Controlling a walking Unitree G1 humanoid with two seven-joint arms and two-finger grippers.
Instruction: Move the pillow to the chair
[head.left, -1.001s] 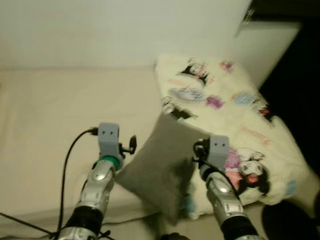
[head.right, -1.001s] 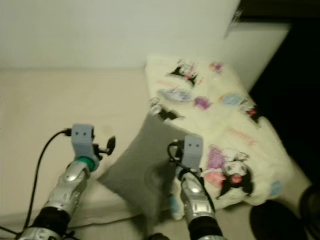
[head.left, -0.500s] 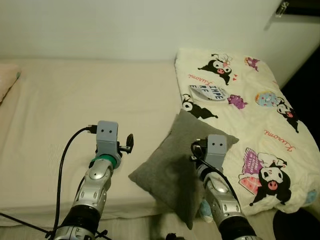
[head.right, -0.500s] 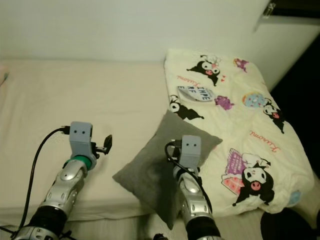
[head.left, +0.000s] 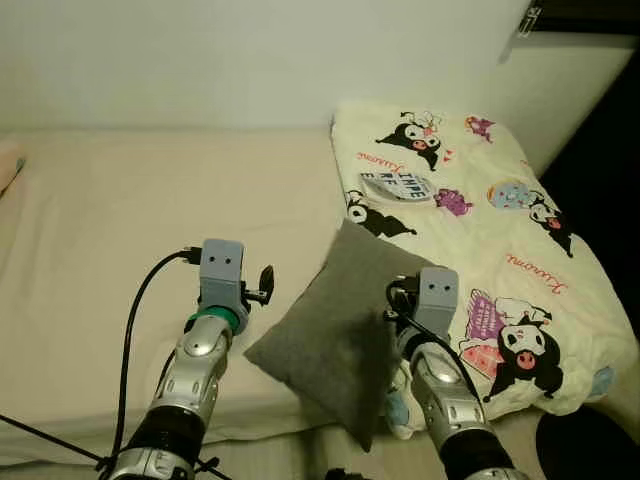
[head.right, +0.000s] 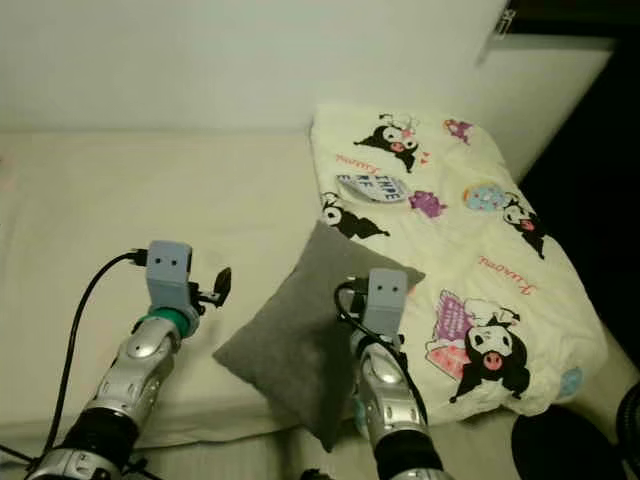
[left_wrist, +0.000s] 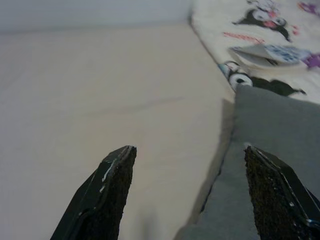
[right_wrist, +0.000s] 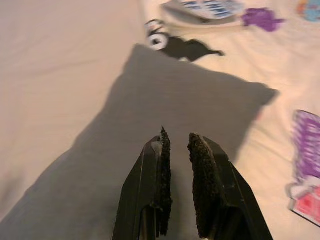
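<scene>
Grey fabric pillow (head.left: 345, 325) lies diamond-wise at the near edge of a cream-sheeted bed (head.left: 120, 230). Its far corner overlaps the edge of a cream blanket (head.left: 470, 210) printed with black cartoon figures, which covers the right side of the bed. Its near corner hangs over the bed's near edge.

Left gripper (left_wrist: 187, 195) is held over the bare sheet just left of the pillow. Its two black fingers (left_wrist: 107, 192) stand wide apart with nothing between them; the pillow's left edge lies just inside the right-hand finger in the wrist view.

Right gripper (right_wrist: 177, 182) is positioned over the right half of the pillow. Its fingers (right_wrist: 159, 185) are drawn nearly together, with a narrow slit left between the pads. No fold of fabric is seen pinched between them; whether the tips touch the pillow surface cannot be told.

A black cable (head.left: 135, 320) loops from the left wrist down toward the near edge of the bed. Plain white wall (head.left: 250, 60) runs behind the bed. A large black object shows to the far right of the blanket. No chair can be identified.
</scene>
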